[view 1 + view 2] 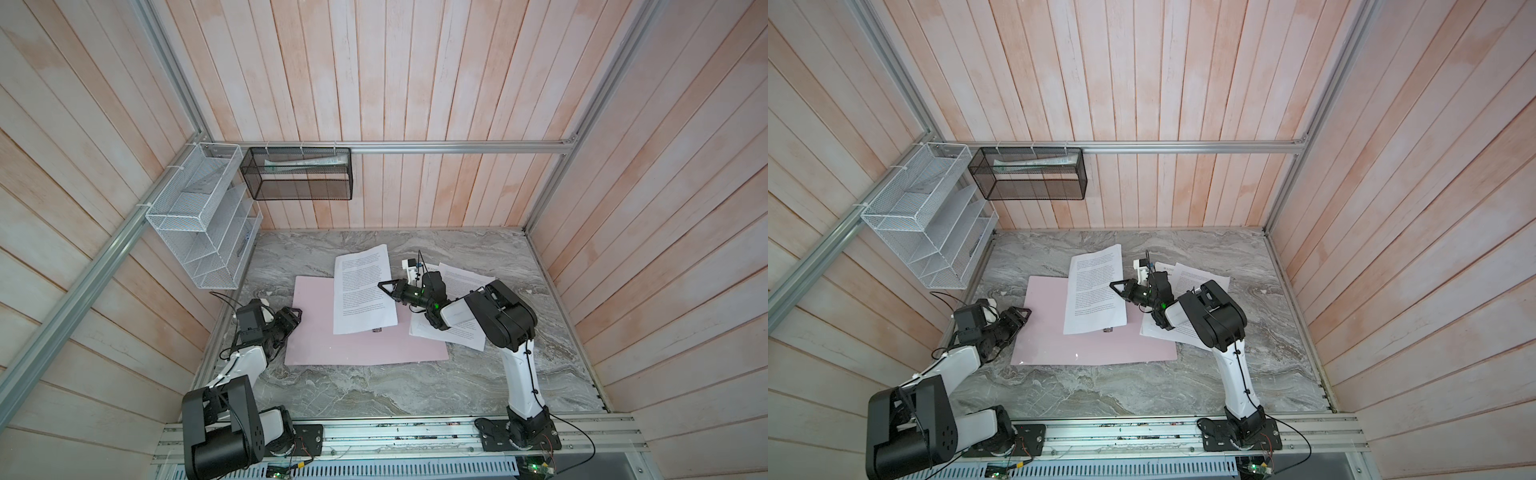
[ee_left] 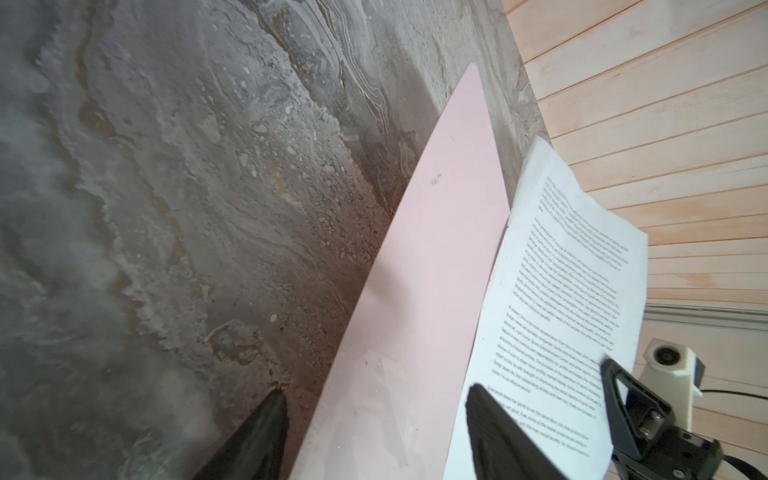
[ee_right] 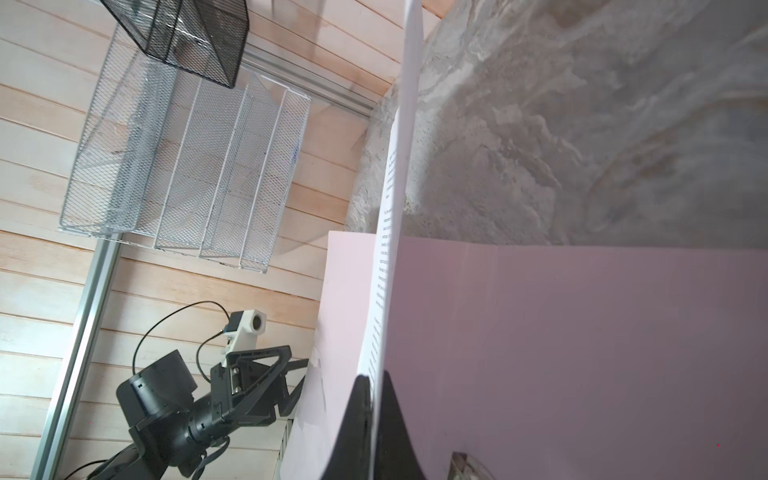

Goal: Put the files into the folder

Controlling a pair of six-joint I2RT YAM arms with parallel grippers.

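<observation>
Now the right gripper (image 1: pixel 384 286), jaws clamped on the edge of one sheet (image 1: pixel 362 291), holds it over the open folder (image 1: pixel 365 349) at frame centre. Next, I judge, it should lower and release the sheet flat. The left gripper (image 1: pixel 296 314) hovers with jaws apart at the folder's left edge. The other files (image 1: pixel 467 277) lie right of centre, partly hidden under the right arm.

A robot lab cell dressed as an office corner. Pale pink wooden plank walls (image 1: pixel 415 83) stand behind a bare aluminium frame (image 1: pixel 457 146), and two black-and-white robot arms (image 1: pixel 519 374) are bolted to a slotted aluminium rail (image 1: pixel 395 436). The office part: a grey marble-patterned desk (image 1: pixel 374 386), a white wire-mesh tiered rack (image 1: pixel 199 232), a black wire-mesh basket (image 1: pixel 299 178), white paper sheets printed with black text (image 1: pixel 361 286), a pale pink card folder (image 1: pixel 357 349).
</observation>
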